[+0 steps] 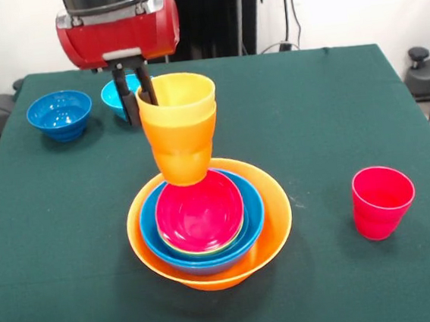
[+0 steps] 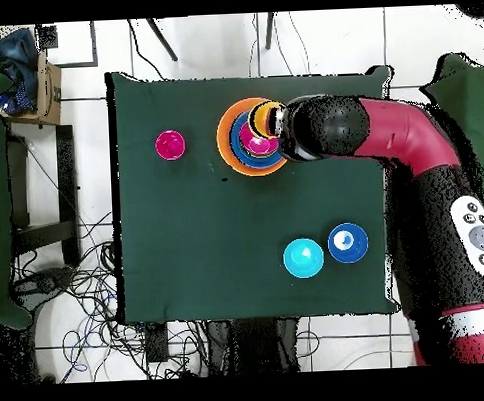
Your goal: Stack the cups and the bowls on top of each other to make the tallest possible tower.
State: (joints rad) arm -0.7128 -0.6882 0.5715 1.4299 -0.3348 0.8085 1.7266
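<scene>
Cups [image 1: 179,126], yellow nested in orange, clenched at the rim in my jaws, hang over the tower [image 1: 209,222]; next, centre them on the red bowl [image 1: 199,210] and lower.

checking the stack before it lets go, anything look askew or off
The yellow and orange cups in the gripper sit over the nested bowls, a little left of centre. A red cup stands apart.

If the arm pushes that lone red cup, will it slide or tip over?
The red cup looks like light, glossy plastic, so it would probably slide easily on the cloth. It is taller than wide and narrows toward the base, so a high push might tip it.
</scene>
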